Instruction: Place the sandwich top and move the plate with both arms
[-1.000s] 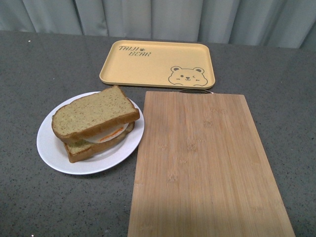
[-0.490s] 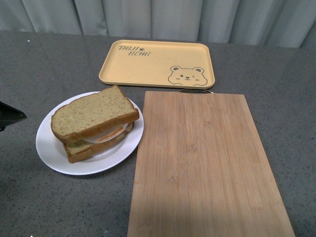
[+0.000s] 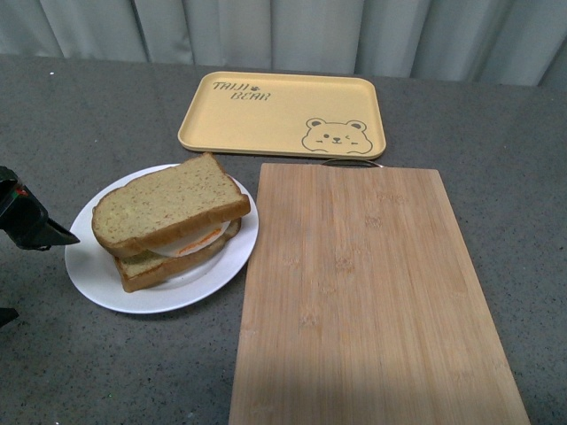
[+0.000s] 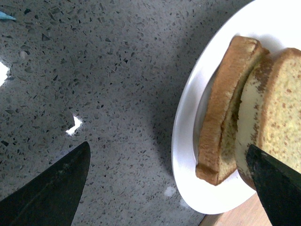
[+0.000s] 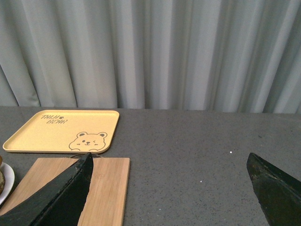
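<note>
The sandwich top (image 3: 168,205), a plain brown speckled slice, lies on the lower slice and fried egg (image 3: 199,241) on the white plate (image 3: 89,266), left of centre. My left gripper (image 3: 42,274) is open at the table's left edge, just left of the plate and apart from it. In the left wrist view it (image 4: 164,197) spans the plate's rim (image 4: 183,155), with the sandwich top (image 4: 282,94) and the lower slice (image 4: 221,103) beside it. My right gripper (image 5: 167,197) is open and empty over the bare table, and is out of the front view.
A bamboo cutting board (image 3: 372,292) lies right of the plate, touching or almost touching its rim. A yellow bear tray (image 3: 283,113) sits behind them, also in the right wrist view (image 5: 61,132). Grey curtains (image 5: 150,52) hang behind the table.
My left gripper has come into the front view from the left edge and moved right, towards the plate. The plate and sandwich have not moved.
</note>
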